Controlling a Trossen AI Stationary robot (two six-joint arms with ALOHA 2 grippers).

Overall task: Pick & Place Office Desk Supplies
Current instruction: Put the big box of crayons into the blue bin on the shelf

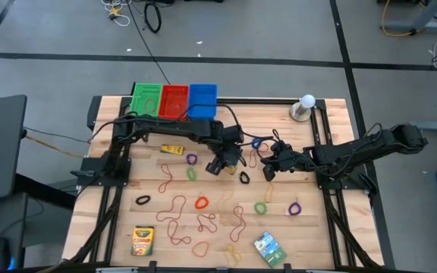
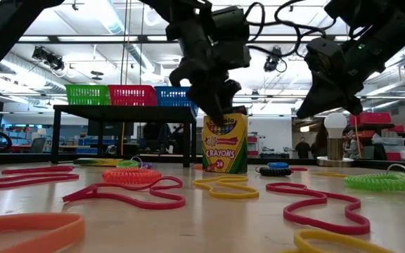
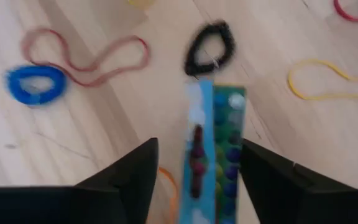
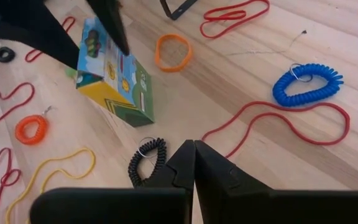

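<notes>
Straddling the small yellow-green cardboard crayon box (image 2: 224, 144) standing upright mid-table, left gripper (image 3: 194, 165) fingers spread either side without pinching; light, stiff, tippy box—grip its broad flat faces; right gripper (image 4: 194, 163) nearby, fingers pressed together.

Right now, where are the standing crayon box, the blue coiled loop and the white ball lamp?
crayon box (image 2: 224, 147): low view, its printed front face.
blue coiled loop (image 4: 307, 84): right wrist view, on the coil.
white ball (image 1: 307, 100): high view, top of the ball.
</notes>
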